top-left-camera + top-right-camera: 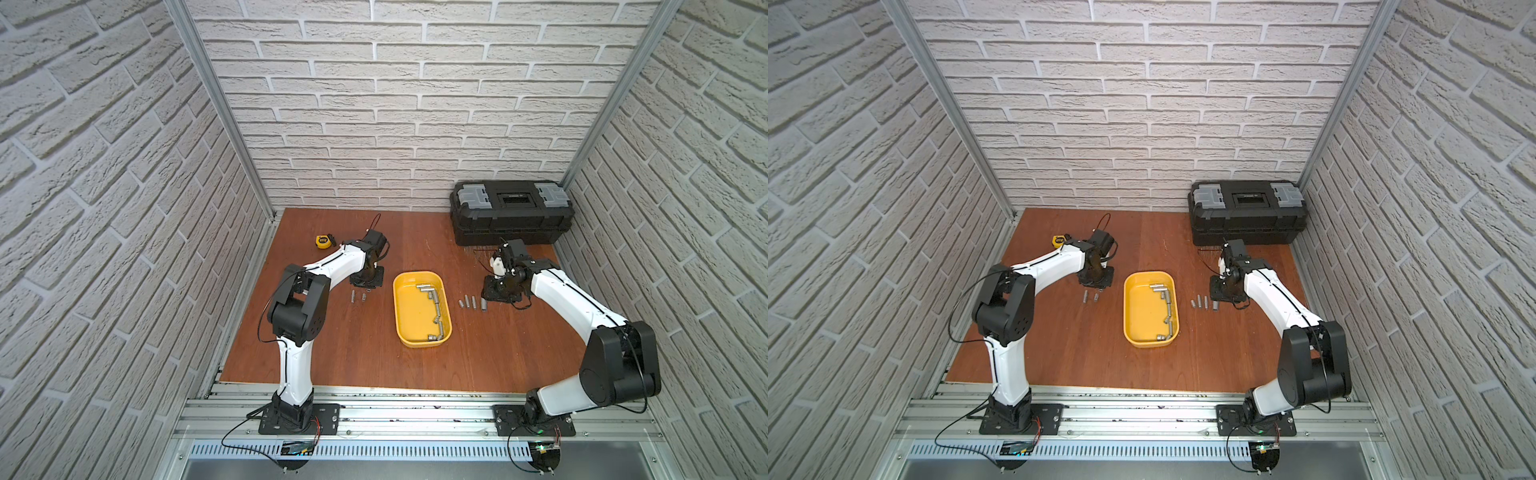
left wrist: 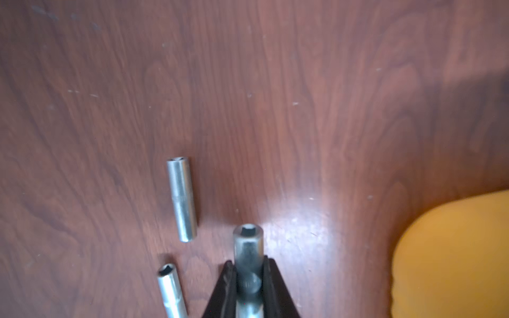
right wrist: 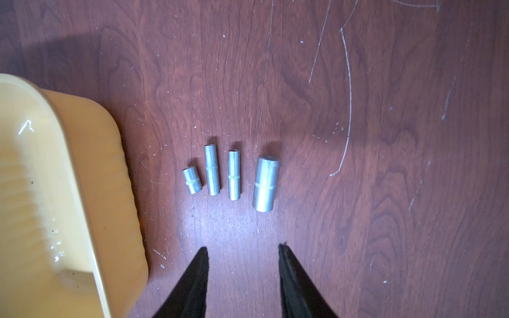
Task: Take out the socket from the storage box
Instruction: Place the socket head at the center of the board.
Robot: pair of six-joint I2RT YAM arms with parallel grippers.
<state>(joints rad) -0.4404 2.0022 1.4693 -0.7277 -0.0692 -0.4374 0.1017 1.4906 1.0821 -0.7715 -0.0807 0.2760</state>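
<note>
The yellow storage box (image 1: 409,318) lies mid-table in both top views, with several metal sockets (image 1: 434,299) along its right side. My left gripper (image 2: 249,264) is shut on a socket (image 2: 248,242), low over the wood to the left of the box (image 2: 454,253). Two loose sockets (image 2: 181,199) (image 2: 170,291) lie beside the held one. My right gripper (image 3: 243,250) is open and holds nothing. It is on the right of the box (image 3: 91,192), just short of a row of several sockets (image 3: 234,174) on the table.
A black toolbox (image 1: 511,216) with grey latches stands at the back right, behind the right arm (image 1: 573,303). A yellow tape measure (image 1: 323,241) lies at the back left, next to the left arm (image 1: 332,262). Brick walls close in the table's sides and back.
</note>
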